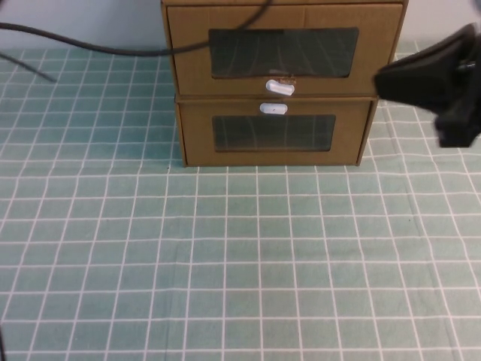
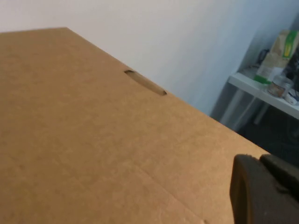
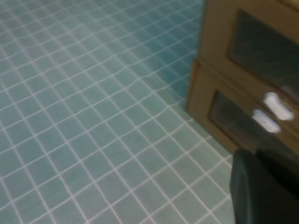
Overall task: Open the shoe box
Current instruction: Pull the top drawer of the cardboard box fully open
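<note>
Tabletop [image 1: 225, 256], green checked cloth; at its far side a lower shoe box [image 1: 274, 139] under an upper shoe box [image 1: 282, 45], both windowed cardboard, with white pull tabs [image 1: 279, 88] lying crosswise by the seam. Right gripper [image 1: 385, 81], jaws shut and empty, hovers off the stack's right front corner, and the tabs lie to its left, so it is the nearer arm. Left gripper [image 2: 261, 191] is apparently over the upper box's lid; its state cannot be told.

High view looks down on the shoe boxes [image 1: 331, 94]; right wrist view shares their fronts, ahead of its jaws. Left wrist view sits close over cardboard, probably their top.
</note>
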Robot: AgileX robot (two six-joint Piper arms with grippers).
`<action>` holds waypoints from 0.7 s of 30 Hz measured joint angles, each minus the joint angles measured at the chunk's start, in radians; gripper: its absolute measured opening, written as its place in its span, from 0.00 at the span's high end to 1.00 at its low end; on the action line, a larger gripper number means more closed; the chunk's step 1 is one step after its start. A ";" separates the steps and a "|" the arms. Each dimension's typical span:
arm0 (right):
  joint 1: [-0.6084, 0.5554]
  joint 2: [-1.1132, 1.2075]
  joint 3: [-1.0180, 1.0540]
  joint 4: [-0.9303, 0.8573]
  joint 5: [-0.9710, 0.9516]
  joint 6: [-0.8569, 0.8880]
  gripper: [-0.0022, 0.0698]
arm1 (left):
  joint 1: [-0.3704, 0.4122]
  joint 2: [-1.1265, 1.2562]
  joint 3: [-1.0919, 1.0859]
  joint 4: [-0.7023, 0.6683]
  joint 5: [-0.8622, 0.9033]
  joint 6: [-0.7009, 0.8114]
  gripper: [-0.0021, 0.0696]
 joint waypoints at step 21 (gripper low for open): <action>0.022 0.166 -0.027 -0.829 -0.218 -0.004 0.99 | -0.030 0.293 -0.258 0.042 0.148 -0.115 0.98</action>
